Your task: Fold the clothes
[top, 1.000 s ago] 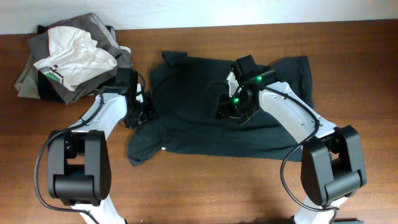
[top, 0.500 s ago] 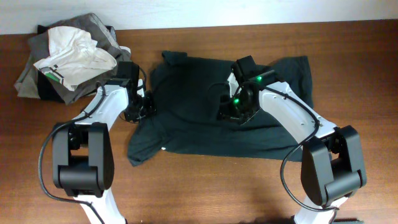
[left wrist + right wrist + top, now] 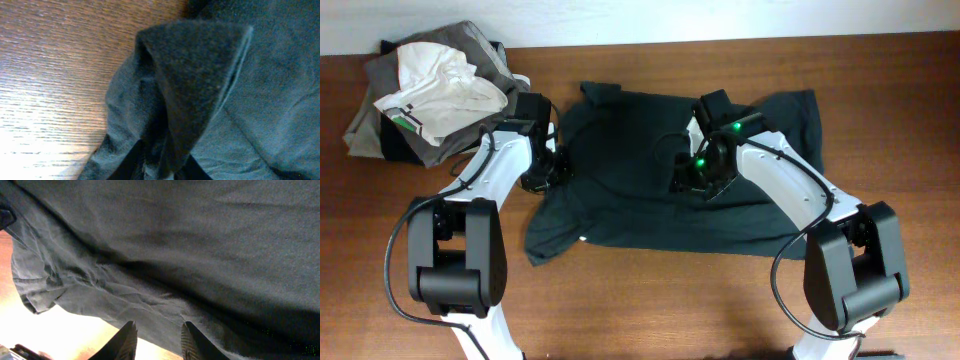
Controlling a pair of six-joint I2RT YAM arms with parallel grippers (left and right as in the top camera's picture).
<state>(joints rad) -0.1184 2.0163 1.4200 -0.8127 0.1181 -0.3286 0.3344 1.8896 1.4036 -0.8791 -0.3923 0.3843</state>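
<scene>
Open surface (image 3: 660,300) runs along the near side of the dark shirt (image 3: 620,215), which lies spread at the middle. The left tool (image 3: 162,162) is clenched on a raised fold at the shirt's left edge, and the right tool (image 3: 157,340) is released over its middle. A pile (image 3: 430,90) of clothes sits at the far left corner, apart from the shirt.

One dark shirt (image 3: 620,150), one heap of other clothes (image 3: 430,90), two robot arms (image 3: 490,172) (image 3: 790,185), one wooden table (image 3: 670,310).
</scene>
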